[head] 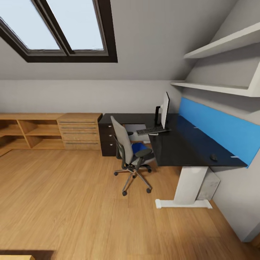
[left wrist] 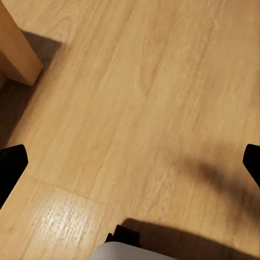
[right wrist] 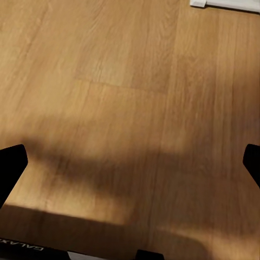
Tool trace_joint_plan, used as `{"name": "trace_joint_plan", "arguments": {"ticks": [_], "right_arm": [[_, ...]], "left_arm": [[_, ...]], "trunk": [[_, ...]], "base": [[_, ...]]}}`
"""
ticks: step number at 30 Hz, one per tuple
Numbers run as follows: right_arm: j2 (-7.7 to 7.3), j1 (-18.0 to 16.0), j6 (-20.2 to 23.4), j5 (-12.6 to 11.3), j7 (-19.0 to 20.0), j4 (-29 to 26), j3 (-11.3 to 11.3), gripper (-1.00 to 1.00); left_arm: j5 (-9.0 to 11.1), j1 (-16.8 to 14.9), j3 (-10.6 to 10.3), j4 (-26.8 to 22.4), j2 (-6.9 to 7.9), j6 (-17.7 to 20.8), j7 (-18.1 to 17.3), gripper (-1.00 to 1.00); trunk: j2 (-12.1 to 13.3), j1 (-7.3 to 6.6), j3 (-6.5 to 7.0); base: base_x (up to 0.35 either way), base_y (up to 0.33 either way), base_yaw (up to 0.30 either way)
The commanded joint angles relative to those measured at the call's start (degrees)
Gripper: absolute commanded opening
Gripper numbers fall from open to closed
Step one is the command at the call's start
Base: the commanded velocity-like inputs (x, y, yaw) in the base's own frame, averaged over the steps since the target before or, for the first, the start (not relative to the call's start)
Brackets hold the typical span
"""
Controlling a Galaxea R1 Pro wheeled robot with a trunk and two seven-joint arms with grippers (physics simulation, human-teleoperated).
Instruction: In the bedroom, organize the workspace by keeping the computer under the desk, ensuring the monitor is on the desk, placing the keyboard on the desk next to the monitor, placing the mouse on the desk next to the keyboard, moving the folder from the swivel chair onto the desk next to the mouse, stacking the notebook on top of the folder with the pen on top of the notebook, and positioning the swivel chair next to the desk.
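— Where do we find the folder (head: 138, 147)?
— We see a bright blue patch on the seat of the swivel chair (head: 127, 148), partly hidden by the backrest. The chair stands on the wooden floor (head: 72, 202), tucked into the inner corner of the desk (head: 187, 144).
— And what do we see on the desk?
— The monitor (head: 165, 109) stands edge-on to us, toward the back. The keyboard (head: 153, 130) lies just beside its stand, near the desk's inner edge. The mouse (head: 213, 157) sits well apart from both, at the near end close to the blue wall panel (head: 220, 128).
— Under the desk?
— A pale box stands by the white leg (head: 189, 186), against the wall.
— Our grippers?
— The left gripper (left wrist: 130, 165) and the right gripper (right wrist: 130, 165) both hang over bare floor, with fingers wide apart and nothing between them.
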Motion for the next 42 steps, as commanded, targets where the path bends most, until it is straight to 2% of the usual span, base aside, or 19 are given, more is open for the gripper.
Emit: {"name": "trace_joint_plan", "arguments": {"ticks": [1,42], "right_arm": [[0.00,-0.03,-0.16,0.18,-0.06,0.03,0.00,1.00],[-0.42,-0.02,-0.22,0.36,0.10,-0.42,-0.09,1.00]], "left_arm": [[0.04,-0.02,0.05,0.01,-0.01,-0.15,0.02,1.00],[0.00,-0.02,0.07,0.01,-0.01,-0.35,0.10,1.00]], "trunk": [[-0.45,0.23,-0.24],[-16.89,9.23,-7.61]], "base": [[0.000,0.000,0.000],[0.000,0.000,0.000]]}}
